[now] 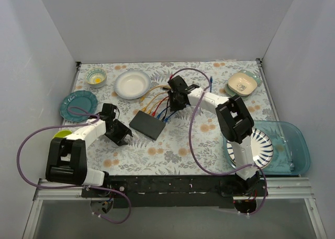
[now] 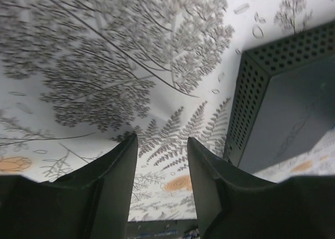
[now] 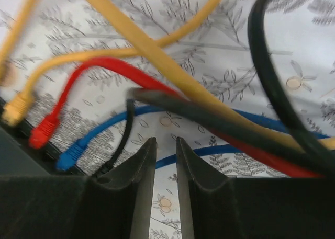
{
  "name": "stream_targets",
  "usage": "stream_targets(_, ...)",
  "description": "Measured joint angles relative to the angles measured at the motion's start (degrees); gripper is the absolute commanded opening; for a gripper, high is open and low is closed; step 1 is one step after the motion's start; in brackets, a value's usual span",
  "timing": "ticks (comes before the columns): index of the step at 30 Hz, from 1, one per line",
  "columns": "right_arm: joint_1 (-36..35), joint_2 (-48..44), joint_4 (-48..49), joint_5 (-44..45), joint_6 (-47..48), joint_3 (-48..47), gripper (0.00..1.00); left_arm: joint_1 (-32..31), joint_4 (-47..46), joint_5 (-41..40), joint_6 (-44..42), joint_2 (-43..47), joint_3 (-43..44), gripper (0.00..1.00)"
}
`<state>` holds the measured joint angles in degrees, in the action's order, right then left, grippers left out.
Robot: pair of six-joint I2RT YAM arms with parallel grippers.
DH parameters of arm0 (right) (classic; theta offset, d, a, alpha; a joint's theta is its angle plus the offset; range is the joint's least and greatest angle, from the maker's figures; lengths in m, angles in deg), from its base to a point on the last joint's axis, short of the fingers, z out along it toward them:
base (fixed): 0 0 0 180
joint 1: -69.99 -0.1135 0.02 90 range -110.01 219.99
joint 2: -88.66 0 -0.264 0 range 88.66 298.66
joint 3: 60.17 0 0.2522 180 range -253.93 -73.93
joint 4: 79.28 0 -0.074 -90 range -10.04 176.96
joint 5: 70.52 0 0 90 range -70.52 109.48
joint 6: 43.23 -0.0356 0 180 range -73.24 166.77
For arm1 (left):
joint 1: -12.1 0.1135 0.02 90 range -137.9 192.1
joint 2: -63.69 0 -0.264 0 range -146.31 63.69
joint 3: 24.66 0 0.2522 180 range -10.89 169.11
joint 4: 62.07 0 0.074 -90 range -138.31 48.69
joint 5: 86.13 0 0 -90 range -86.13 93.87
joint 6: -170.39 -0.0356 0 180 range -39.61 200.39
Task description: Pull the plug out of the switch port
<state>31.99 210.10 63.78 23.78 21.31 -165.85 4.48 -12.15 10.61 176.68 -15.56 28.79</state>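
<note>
Both empty: left end effector parted beside switch, marking unreadable; right end effector narrow over cables.

Black switch; yellow, red, blue cables; grey-leaf, orange-flower tablecloth.

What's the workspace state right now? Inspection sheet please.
Surface: floral tablecloth, flat.
Job's things: switch lies centre; yellow plug, red plug and blue plug seated in its ports.
Clutter: small bowl, white bowl, teal plate, cream dish, striped plate in blue tray.
Grippers: left gripper open, empty, beside switch; right gripper fingers narrowly apart, empty, over cables.
Cables: patch cables tangled behind switch; purple arm leads loop loose.
Surroundings: white walls.
</note>
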Motion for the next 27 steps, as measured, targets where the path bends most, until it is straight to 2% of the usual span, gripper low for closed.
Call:
stream_targets(4, 0.00, 0.37, -0.39, 0.00, 0.15, 1.95, 0.28, -0.11, -3.15, 6.47, -1.79, -1.84, -0.72, 0.38)
stream_targets(11, -0.52, -2.60, 2.36, -1.36, 0.42, 6.97, 0.26, -0.70, -6.64, 13.73, -2.58, -6.84, 0.96, 0.41)
stream_targets(19, -8.00, -12.22, 1.64, -2.54, 2.58, 19.69, 0.26, -0.76, -5.25, 15.87, -5.27, -13.00, 7.08, 0.49)
stream_targets(27, -15.10, -14.51, -4.15, -4.31, 3.17, 20.70, 0.27, -0.72, -5.70, 15.80, -6.45, -20.39, 15.91, 0.49)
